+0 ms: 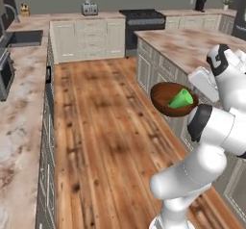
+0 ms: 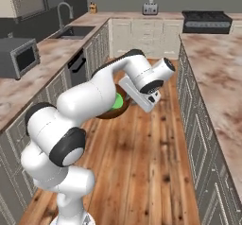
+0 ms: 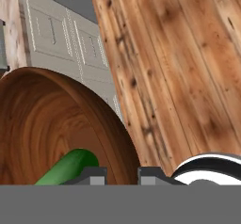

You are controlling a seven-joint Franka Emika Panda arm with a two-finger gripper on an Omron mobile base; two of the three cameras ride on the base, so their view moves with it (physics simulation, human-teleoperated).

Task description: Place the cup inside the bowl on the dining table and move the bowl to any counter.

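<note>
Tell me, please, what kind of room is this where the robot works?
A rendered home kitchen, most likely. A black stove and a toaster stand at the far wall, a sink and a microwave sit on the marbled counter, and pale panelled cabinets line a wooden plank floor.

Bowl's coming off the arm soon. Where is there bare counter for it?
The bowl with the cup hangs over the floor. Bare stretch: the counter between the microwave and the sink. It is crowded by the microwave itself.

toaster (image 1: 90, 8), stove (image 1: 142, 15), wooden floor (image 1: 105, 141)
</note>
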